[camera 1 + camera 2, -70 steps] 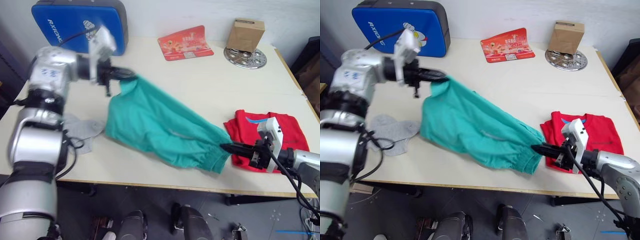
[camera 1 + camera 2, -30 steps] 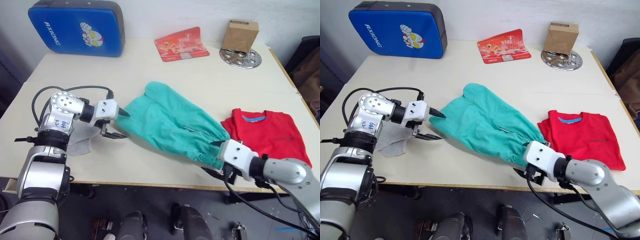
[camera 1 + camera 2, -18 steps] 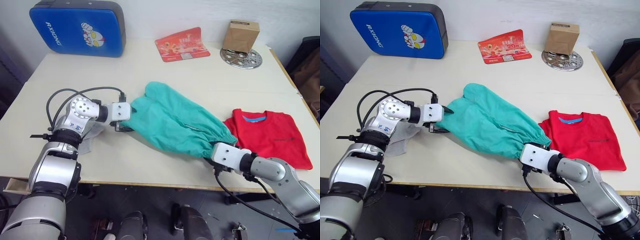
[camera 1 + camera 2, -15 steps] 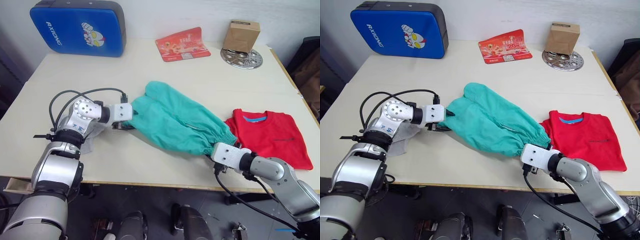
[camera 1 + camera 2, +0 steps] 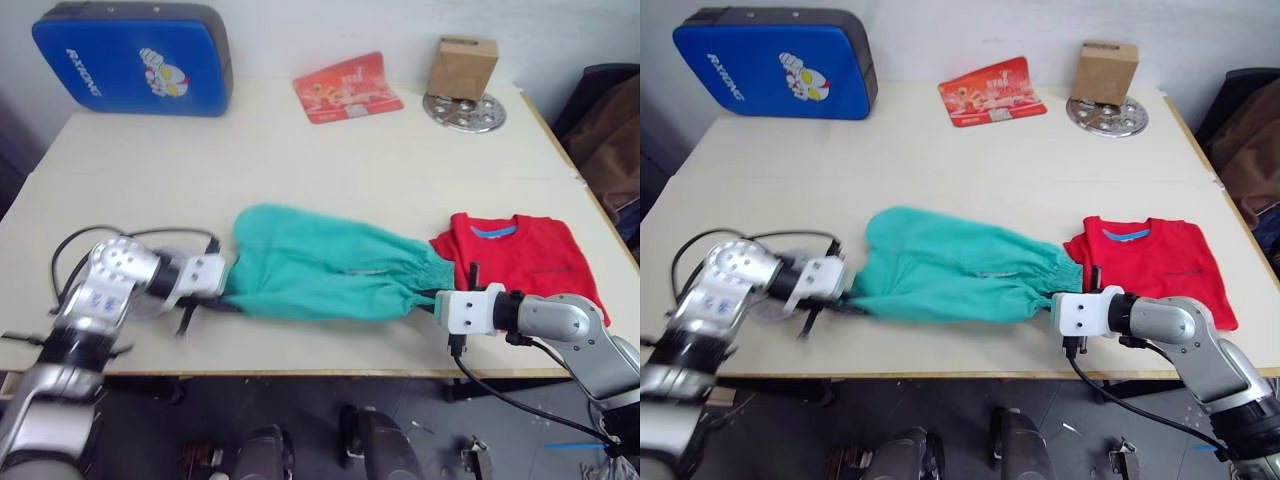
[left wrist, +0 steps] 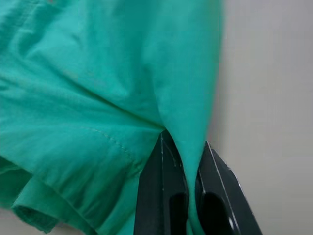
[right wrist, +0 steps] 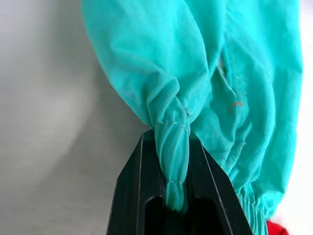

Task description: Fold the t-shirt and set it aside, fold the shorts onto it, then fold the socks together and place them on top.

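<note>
One pair of teal shorts [image 5: 320, 272] lies stretched along the near table [image 5: 300, 150] edge, the left claw [image 6: 183, 193] pinching one end and the right claw [image 7: 171, 188] the gathered waistband; one folded red t-shirt [image 5: 520, 255] lies at near right. The blue case [image 5: 130, 58] at far left reads "RXIONG".

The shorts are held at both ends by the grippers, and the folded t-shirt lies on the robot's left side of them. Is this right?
Not quite. The t-shirt lies on the robot's right of the shorts, as the left eye view shows. Both the left gripper and the right gripper do hold the shorts.
</note>
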Controlling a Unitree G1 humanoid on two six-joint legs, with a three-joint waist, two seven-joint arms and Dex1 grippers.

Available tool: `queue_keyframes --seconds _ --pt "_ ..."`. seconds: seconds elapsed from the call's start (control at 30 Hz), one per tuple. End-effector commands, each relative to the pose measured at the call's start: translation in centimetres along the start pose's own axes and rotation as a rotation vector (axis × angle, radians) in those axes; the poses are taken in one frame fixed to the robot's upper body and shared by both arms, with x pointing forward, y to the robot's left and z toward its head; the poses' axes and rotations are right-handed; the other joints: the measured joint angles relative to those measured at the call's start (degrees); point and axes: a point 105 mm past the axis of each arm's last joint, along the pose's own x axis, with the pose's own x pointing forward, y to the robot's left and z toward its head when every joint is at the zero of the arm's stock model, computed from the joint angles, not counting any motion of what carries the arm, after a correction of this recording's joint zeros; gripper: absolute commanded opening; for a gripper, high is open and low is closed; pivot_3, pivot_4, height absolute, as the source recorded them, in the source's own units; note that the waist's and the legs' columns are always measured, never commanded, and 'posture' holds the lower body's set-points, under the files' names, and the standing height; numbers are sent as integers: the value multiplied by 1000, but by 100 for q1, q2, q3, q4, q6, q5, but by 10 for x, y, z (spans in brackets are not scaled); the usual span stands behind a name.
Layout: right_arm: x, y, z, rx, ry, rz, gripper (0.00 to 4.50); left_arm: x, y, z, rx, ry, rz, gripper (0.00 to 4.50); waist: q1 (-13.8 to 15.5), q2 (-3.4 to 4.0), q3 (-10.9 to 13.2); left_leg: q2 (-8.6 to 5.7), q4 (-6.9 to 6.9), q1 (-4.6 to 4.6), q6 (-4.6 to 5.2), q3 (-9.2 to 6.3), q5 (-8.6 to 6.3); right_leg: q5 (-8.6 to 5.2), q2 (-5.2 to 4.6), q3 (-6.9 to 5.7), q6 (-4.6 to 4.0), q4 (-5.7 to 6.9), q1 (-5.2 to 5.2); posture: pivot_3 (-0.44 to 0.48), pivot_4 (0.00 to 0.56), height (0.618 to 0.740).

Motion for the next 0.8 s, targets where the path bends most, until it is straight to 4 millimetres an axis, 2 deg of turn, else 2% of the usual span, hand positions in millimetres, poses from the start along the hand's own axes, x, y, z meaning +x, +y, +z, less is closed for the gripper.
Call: queue_keyframes --seconds 0.03,0.2,0.37,0.43,0.53,0.63,0.8 --pt "-8 -6 0 -71 -33 33 0 -5 -25 19 -22 -30 -7 32 16 4 1 0 0 1 0 -1 0 0 0 0 -1 -1 2 0 150 740" --pt "-7 -4 -18 -167 -5 80 0 7 -39 9 -96 12 102 32 115 5 2 -8 4 11 1 -4 0 -2 -10 4 -3 -10 10 0 150 740" --pt "-3 -7 -17 -136 -36 80 0 10 -31 6 -140 14 192 32 106 8 2 -6 5 11 -1 -4 1 -5 -9 3 -10 -4 8 0 150 740" --pt "-2 -9 -17 -133 -33 74 688 10 -30 4 -158 13 199 0 103 9 2 -4 4 12 -2 -3 1 -6 -9 3 -10 -2 8 0 150 740" --pt "-4 -10 -12 -8 -56 59 1624 8 -32 3 -180 -2 180 633 102 9 2 -3 4 13 -3 -3 1 -7 -9 3 -12 -2 7 0 150 740" --pt "-18 -11 6 158 -116 49 2613 -4 -30 6 -263 -59 182 1493 120 10 3 -2 4 11 -5 -8 0 -10 -10 0 -17 0 7 0 150 740" --pt "-44 -6 30 412 -161 95 4403 -42 -27 39 -448 -280 115 3161 132 12 4 0 5 7 -7 -19 -1 -10 -13 -6 -18 -2 7 0 150 740"
